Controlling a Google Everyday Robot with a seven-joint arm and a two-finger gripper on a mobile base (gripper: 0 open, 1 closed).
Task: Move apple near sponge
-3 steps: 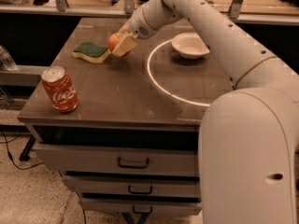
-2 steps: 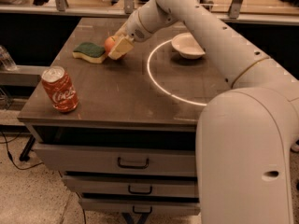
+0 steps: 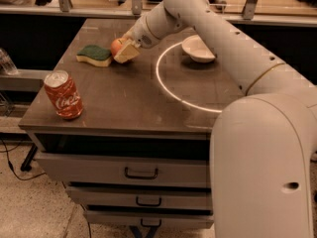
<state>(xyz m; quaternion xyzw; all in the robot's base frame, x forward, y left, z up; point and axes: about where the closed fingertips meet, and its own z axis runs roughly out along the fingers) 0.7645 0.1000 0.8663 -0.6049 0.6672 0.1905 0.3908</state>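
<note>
- The gripper (image 3: 122, 50) at the end of the pale robot arm reaches to the far left part of the dark brown worktop (image 3: 129, 95). Its fingers (image 3: 127, 52) are opening around the round red-orange apple (image 3: 117, 45), letting the fruit go.
- The apple sits low, just right of the flat green-topped yellow sponge (image 3: 95, 55). I cannot tell whether they touch, but this looks like a sensible release spot.
- Compared with a second ago, gripper and apple have shifted slightly left toward the sponge. The sponge, red soda can (image 3: 63, 94) and white bowl (image 3: 198, 49) lie unchanged.
</note>
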